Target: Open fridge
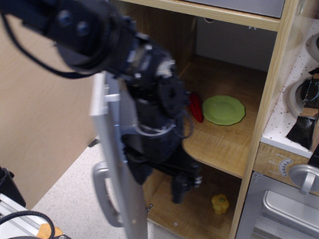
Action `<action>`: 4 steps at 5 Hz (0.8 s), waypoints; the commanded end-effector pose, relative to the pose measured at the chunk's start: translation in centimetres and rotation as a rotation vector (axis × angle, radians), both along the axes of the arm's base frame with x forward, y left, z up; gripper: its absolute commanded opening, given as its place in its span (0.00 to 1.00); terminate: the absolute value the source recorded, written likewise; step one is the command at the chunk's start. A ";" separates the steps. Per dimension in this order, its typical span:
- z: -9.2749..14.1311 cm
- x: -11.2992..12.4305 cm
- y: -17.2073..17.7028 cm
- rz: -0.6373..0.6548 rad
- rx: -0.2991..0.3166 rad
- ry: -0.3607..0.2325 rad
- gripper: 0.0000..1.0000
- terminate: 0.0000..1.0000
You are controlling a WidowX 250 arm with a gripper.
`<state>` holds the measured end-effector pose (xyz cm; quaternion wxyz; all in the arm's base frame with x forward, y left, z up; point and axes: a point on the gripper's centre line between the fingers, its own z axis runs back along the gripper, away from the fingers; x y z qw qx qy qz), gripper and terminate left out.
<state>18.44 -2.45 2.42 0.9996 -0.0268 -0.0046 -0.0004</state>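
i see the fridge filling the middle and right of the view, a light-wood cabinet with its inside exposed. its door stands swung wide out to the left, nearly edge-on to the camera, so i mostly see the thin edge and the inner side. the silver handle sticks out from the door's outer face near the bottom left.

my gripper hangs low inside the opening, just behind the door's inner face, dark and blurred. i cannot tell whether the jaws are apart or together, and i cannot tell if they touch the door. the black arm runs in from the upper left across the top of the door.

inside, a wooden shelf holds a green plate lying flat, with a red thing just beside it on the left, half hidden by the arm. on the lower floor of the cabinet sits a small yellow object.

to the right, an oven door with a round knob sits low, and a white speckled stovetop above it. left of the door is a plain plywood wall. the floor is pale and speckled.
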 end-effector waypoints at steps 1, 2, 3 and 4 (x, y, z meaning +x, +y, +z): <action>0.5 -0.6 3.1 -0.012 0.046 -0.042 1.00 0.00; 0.4 0.1 5.6 -0.030 0.080 -0.081 1.00 0.00; 0.6 0.9 7.9 -0.047 0.092 -0.106 1.00 0.00; 0.6 0.9 7.9 -0.047 0.092 -0.106 1.00 0.00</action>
